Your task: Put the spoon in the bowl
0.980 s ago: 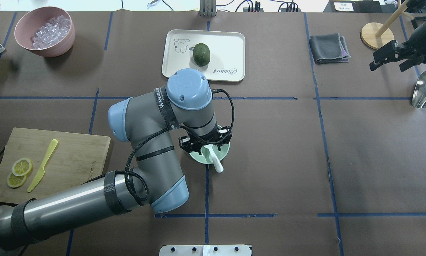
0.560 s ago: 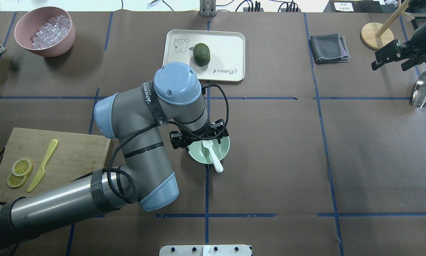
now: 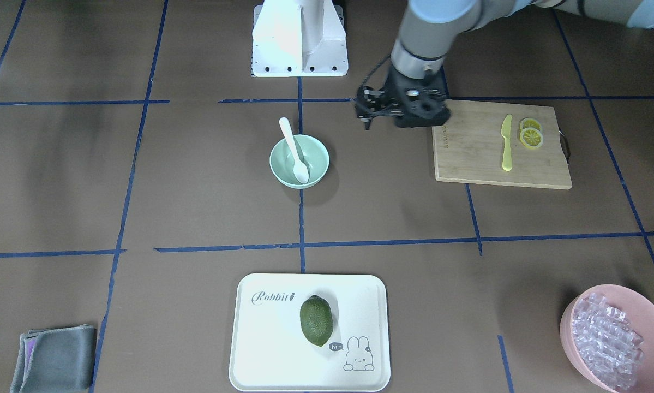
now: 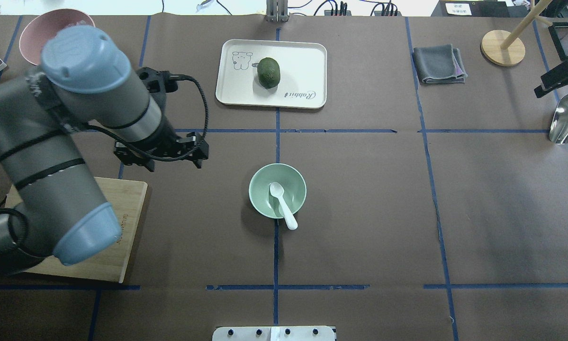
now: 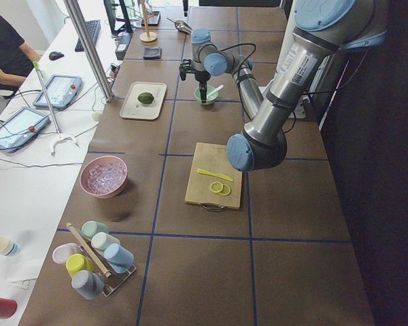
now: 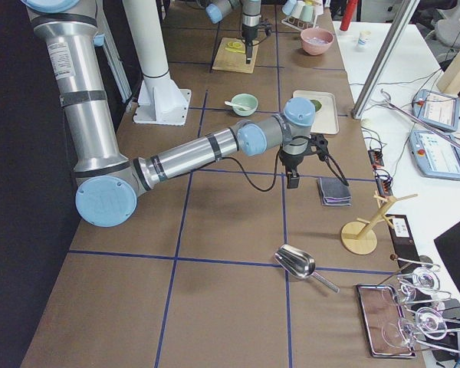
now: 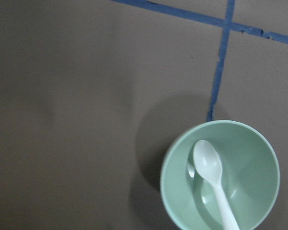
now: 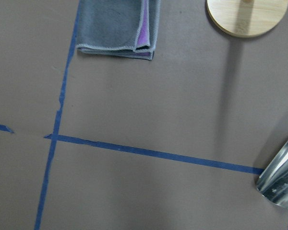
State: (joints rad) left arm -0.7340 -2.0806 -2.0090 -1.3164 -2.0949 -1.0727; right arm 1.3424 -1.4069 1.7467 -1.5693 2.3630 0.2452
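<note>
While the spoon [image 4: 284, 207] lies in the bowl [image 4: 260, 190], handle leaning over its near rim, the left gripper [image 3: 400, 112] hangs spread and empty well left; the right gripper is open and empty too

Most likely a robotics lab staged as a kitchen. The table [image 4: 359, 227] under the left claw [image 4: 159, 158] is papered brown and gridded with blue tape [image 4: 478, 130]. Beyond that claw, cables [image 4: 340, 8] line the far edge. Further out, a white bench [image 5: 27, 176] carries pendants [image 5: 60, 89] and a keyboard [image 5: 92, 30], with a person [image 5: 3, 47] seated there.
</note>
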